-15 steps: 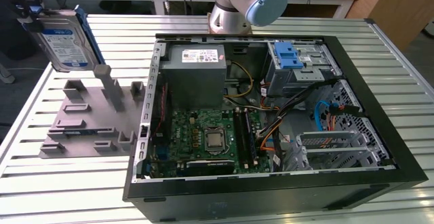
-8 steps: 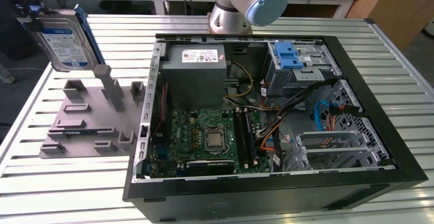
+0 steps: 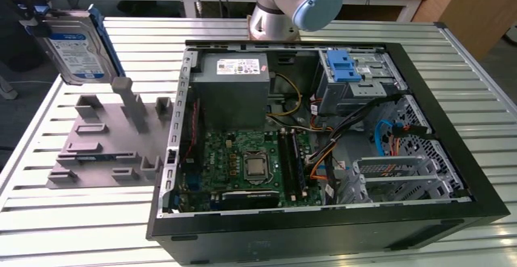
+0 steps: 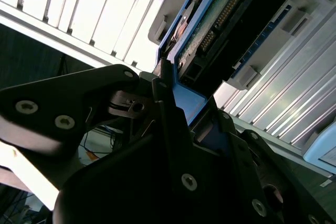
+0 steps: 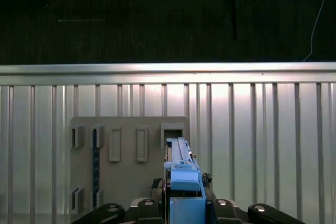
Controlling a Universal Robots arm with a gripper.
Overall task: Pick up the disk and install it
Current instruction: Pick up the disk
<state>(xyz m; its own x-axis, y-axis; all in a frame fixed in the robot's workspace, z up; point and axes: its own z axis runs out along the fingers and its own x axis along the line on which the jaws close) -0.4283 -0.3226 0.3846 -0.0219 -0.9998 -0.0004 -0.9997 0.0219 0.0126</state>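
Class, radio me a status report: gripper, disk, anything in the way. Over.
Gripper shut on disk, held upright above grey fixture. Disk not yet in open computer case. Tall fixture post close beneath disk.

I see the blue-framed silver disk (image 3: 77, 49) above the grey slotted fixture (image 3: 105, 140), at the exterior view's left of the black computer case (image 3: 307, 234).

One disk (image 3: 79, 52) hung beside computer case (image 3: 323, 234). One grey fixture plate (image 3: 93, 149) lay beside case. One power supply (image 3: 234, 94), one motherboard (image 3: 222, 152) sat inside case.
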